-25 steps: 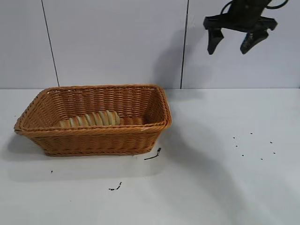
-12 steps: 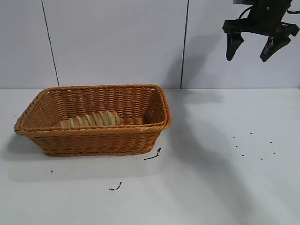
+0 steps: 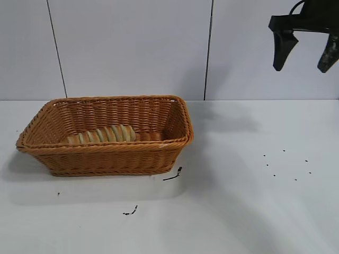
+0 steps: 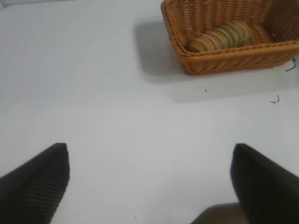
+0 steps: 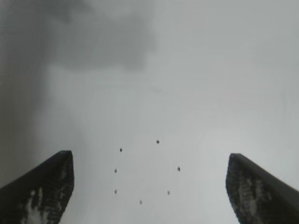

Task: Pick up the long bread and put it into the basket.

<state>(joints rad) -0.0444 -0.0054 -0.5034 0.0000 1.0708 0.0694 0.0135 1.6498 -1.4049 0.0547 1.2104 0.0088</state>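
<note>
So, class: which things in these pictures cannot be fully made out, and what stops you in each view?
- Bread: its lower side is hidden by the near wall of the basket, exterior view.
- Right gripper: cut off by the top and right edges, exterior view.
- Left gripper: outside the exterior view; the wrist view shows only two finger ends.
- Basket: cropped at an edge, left wrist view.

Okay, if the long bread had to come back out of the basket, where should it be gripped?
Probably across the middle of the long bread, coming straight down from above. It lies flat along the front wall of the basket, so a side approach is blocked, and its narrow width suits fingers closing across it, clear of the wicker.
</note>
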